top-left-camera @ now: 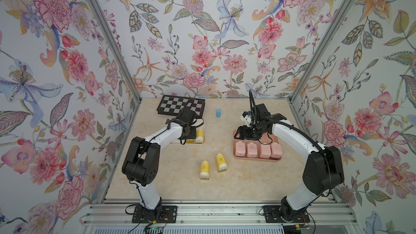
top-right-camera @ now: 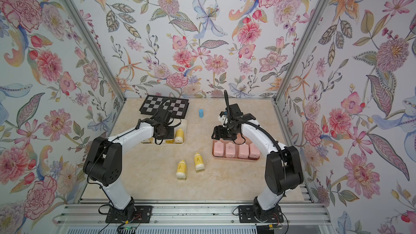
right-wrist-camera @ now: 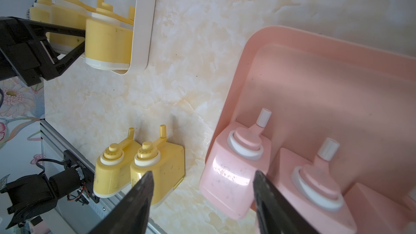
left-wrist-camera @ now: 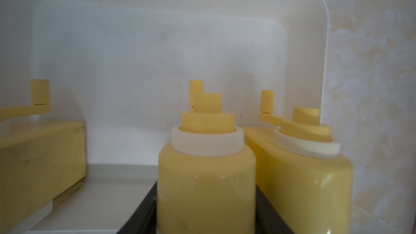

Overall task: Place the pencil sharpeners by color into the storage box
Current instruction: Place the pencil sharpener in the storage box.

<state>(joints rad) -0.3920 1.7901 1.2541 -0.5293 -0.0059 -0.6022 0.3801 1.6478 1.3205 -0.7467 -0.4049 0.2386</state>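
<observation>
My left gripper (left-wrist-camera: 206, 185) is shut on a yellow pencil sharpener (left-wrist-camera: 206, 145) inside the white storage tray (left-wrist-camera: 157, 52). Another yellow one (left-wrist-camera: 304, 176) stands close beside it, and a third (left-wrist-camera: 33, 165) sits further off in the same tray. In both top views two yellow sharpeners (top-left-camera: 204, 169) (top-left-camera: 221, 161) lie on the table in front. Several pink sharpeners (top-left-camera: 239, 149) stand in a row in the pink tray (top-left-camera: 256, 159). My right gripper (right-wrist-camera: 203, 173) hangs open over the pink tray's near-left corner, above the end pink sharpener (right-wrist-camera: 234, 165), holding nothing.
A small blue cylinder (top-left-camera: 218, 113) stands at the back between the trays. A black-and-white checkerboard (top-left-camera: 177, 105) lies behind the white tray (top-left-camera: 202, 123). Metal frame posts and flowered walls close in the table on three sides.
</observation>
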